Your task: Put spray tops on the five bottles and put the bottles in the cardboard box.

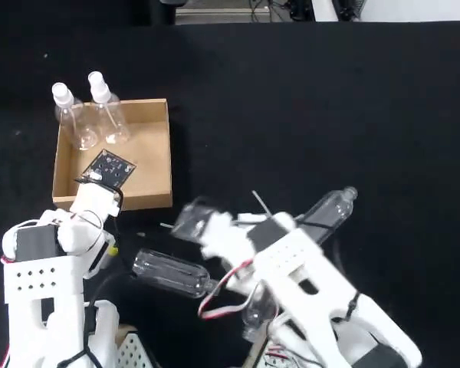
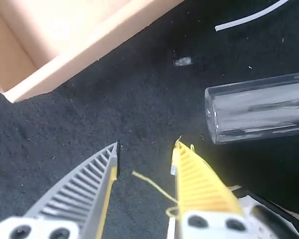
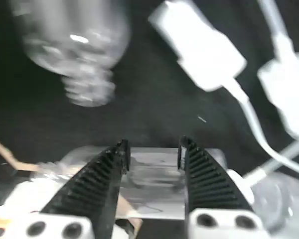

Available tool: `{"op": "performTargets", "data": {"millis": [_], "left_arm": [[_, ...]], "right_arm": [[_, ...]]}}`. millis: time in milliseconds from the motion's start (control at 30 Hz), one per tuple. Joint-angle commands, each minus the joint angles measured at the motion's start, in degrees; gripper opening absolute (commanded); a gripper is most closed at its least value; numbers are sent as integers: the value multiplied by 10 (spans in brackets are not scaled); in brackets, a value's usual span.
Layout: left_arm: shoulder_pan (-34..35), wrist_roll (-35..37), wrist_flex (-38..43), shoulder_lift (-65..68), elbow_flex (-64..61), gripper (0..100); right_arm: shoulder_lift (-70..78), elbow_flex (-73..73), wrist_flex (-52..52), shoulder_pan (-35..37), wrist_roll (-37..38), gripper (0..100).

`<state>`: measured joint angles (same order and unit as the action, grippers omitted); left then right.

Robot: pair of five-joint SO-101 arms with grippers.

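My left claw (image 2: 147, 149) hangs open over the black bench (image 2: 65, 134). A stretch of bare bench separates its tips from the near wall of the cardboard box (image 2: 89, 45), and one box corner lies ahead on the grey finger's side. Off the yellow finger (image 2: 197, 174), near but apart, is the flat base of a lying bottle (image 2: 259, 107). My right claw (image 3: 152, 147) is over a clear bottle (image 3: 152, 174) lying beneath its black fingers. Beyond those tips lie white spray tops (image 3: 199, 45) with their tubes and a bare bottle neck (image 3: 87, 84), crowding that side. At the box's far wall from my left claw, two capped bottles (image 1: 77, 123) lean together.
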<state>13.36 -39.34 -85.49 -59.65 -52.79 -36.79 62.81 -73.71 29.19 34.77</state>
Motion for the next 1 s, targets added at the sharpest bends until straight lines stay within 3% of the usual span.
{"op": "performTargets", "data": {"millis": [0,200,333,467,800,967], "left_arm": [[-64,-6,-6,-8,7,171],[-223,-7,-40,-2,22,202],[-330,-53,-76,-2,17,331],[-400,-75,-77,-2,17,323],[-420,-130,54,-1,-71,323],[-370,-138,143,-2,-144,323]], "right_arm": [[2,-7,28,-125,60,139],[2,-16,91,-278,70,139],[2,-88,19,-335,69,139],[2,-175,-60,-376,75,139],[2,-205,-114,-391,75,139],[2,-207,-118,-391,75,139]]}}
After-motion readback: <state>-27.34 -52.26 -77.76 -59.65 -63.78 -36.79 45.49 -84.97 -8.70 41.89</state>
